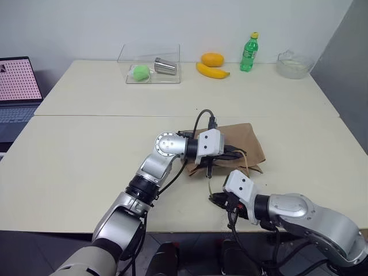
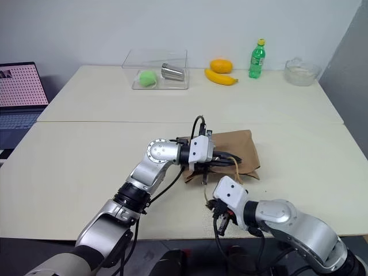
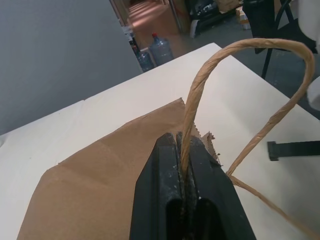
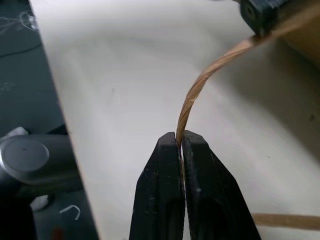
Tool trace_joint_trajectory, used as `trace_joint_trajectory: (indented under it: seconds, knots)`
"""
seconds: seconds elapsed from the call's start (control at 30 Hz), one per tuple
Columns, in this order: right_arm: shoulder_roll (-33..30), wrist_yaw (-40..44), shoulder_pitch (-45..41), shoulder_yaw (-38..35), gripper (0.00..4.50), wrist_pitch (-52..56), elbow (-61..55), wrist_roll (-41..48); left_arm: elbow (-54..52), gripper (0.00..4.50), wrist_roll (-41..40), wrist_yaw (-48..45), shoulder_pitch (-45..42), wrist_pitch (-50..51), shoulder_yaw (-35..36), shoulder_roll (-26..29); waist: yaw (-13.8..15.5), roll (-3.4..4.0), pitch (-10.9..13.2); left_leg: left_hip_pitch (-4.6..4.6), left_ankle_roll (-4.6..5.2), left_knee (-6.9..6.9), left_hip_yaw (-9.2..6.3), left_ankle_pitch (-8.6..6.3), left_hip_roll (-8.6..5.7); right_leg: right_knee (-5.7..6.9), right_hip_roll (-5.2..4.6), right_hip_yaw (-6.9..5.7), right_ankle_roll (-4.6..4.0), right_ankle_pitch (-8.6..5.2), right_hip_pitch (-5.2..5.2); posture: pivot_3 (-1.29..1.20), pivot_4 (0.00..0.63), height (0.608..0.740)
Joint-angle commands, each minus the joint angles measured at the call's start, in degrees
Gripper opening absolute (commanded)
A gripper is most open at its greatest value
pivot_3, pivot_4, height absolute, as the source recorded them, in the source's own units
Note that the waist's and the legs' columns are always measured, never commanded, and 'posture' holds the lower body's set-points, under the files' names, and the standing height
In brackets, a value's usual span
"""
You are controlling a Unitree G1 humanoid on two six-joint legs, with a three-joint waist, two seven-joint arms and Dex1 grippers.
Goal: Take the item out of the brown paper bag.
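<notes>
Ketchup sits hidden, presumably inside the bag (image 1: 241, 144), which lies flat on the table (image 1: 86, 155). Left gripper (image 3: 182, 150) and right gripper (image 4: 181, 137) each pinch a thin handle (image 4: 200, 92). Pulling them apart too hard could tear a handle off.

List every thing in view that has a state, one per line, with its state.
brown paper bag: lying flat on the table, both handles pinched
left gripper: shut on one handle of the bag
right gripper: shut on the other handle
clear plastic box: open-topped, holding a green ball and a tipped metal cup
green bottle: upright, capped
glass bowl: upright
laptop: open, screen lit
</notes>
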Motion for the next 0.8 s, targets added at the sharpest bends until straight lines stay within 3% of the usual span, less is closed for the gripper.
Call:
trace_joint_trajectory:
  seconds: [0.03, 0.2, 0.43, 0.6, 0.8]
  knots:
    - [0.3, 0.9, -0.6, 2.0, 0.04, -1.9, 1.6, -4.3, 0.8, 0.00, -0.7, 0.1, -3.4, -0.3, 2.3, 0.3, 0.0, 0.00, 0.0, 0.00, 0.00, 0.00, 0.00, 0.00, 0.00, 0.00, 0.00, 0.00, 0.00, 0.00, 0.00, 0.00, 0.150, 0.740]
    - [1.8, 2.3, -0.9, 7.6, 0.04, -6.0, 7.6, -11.6, 1.3, 0.00, -2.5, 1.9, -7.5, 6.9, 5.6, 0.9, -0.1, 0.00, 0.0, 0.00, 0.00, 0.00, 0.01, 0.00, 0.00, 0.00, 0.00, 0.00, 0.01, 0.00, -0.01, 0.00, 0.150, 0.740]
    - [10.9, 2.2, -3.8, 16.2, 0.04, -11.1, 17.4, -21.4, 2.1, 0.00, -5.2, 2.1, -12.9, 17.9, 11.2, 6.2, -1.3, 0.02, 0.0, 0.10, 0.00, -0.03, 0.00, 0.00, 0.09, 0.09, 0.10, 0.00, 0.05, -0.03, -0.02, 0.00, 0.150, 0.740]
    - [10.8, 3.8, -1.1, 16.0, 0.04, -11.9, 17.5, -23.8, 7.6, 0.00, -5.6, 4.1, -18.7, 18.9, 13.8, 5.2, -1.3, 0.02, 0.0, 0.12, 0.00, -0.02, -0.02, 0.00, 0.08, 0.06, 0.09, -0.01, 0.07, -0.04, 0.02, 0.00, 0.150, 0.740]
    - [9.9, 2.9, 3.4, 11.6, 0.04, -9.6, 13.3, -24.8, 19.5, 0.00, -5.8, 2.5, -27.0, 12.6, 15.8, 1.0, -0.8, 0.01, 0.0, 0.08, 0.00, -0.03, 0.00, -0.01, -0.02, 0.04, 0.00, -0.01, 0.18, -0.10, 0.02, 0.00, 0.150, 0.740]
